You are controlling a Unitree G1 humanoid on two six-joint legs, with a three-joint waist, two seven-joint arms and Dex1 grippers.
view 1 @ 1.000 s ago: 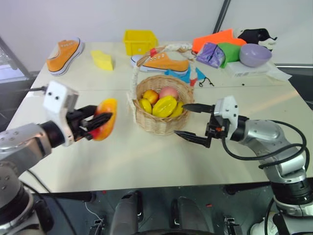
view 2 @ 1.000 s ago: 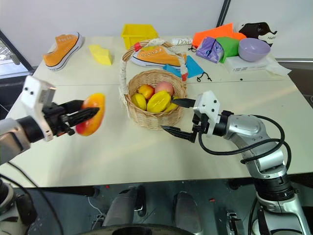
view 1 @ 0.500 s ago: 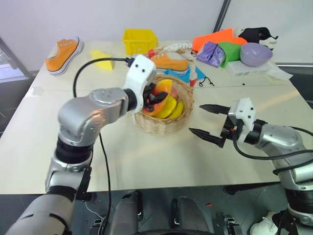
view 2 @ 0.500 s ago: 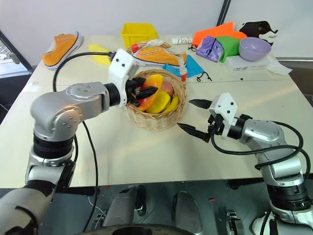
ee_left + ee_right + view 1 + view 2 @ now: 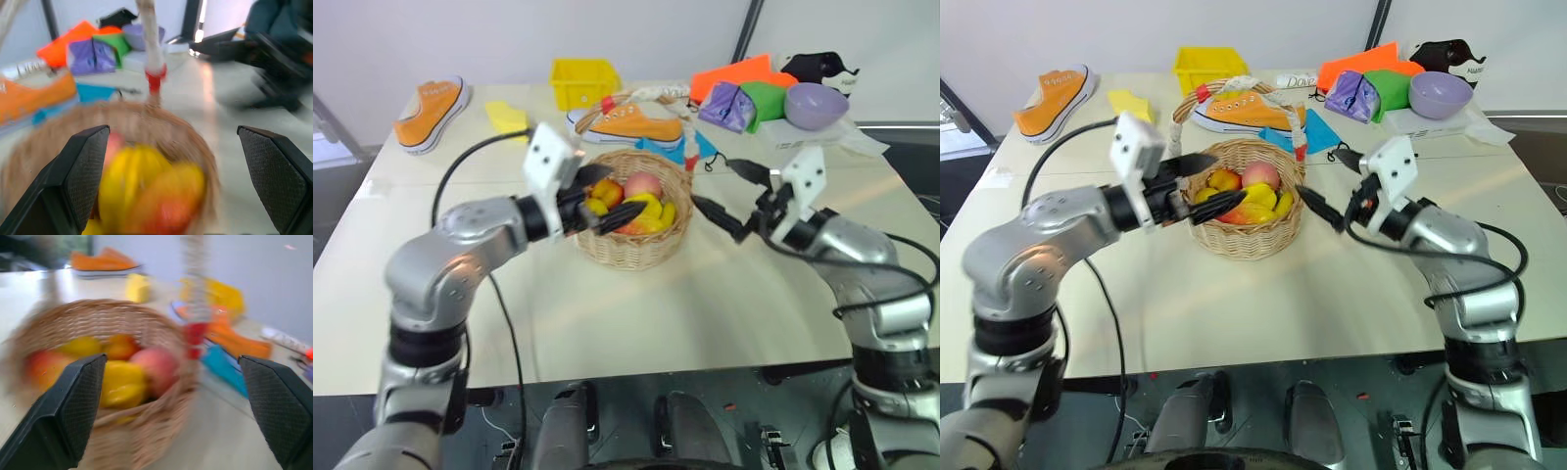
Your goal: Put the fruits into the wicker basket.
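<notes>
From the head camera, the wicker basket (image 5: 1242, 220) sits mid-table holding the mango (image 5: 1246, 213) and starfruit (image 5: 1259, 195); the left gripper (image 5: 1201, 184) gapes empty over its rim, and the right gripper (image 5: 1336, 183) spreads wide beside it, empty. Both wrist views show wide-apart fingers (image 5: 83, 166) facing the fruit-filled basket.

Little can be read. A slim white tube-like object (image 5: 1299, 81) lying on the table behind the orange-and-white canvas sneaker (image 5: 1247, 110) bears dark lettering that seems to begin "Do" — the rest is too small to make out. The black object (image 5: 1447, 55) at the far right carries a white mark — illegible.
</notes>
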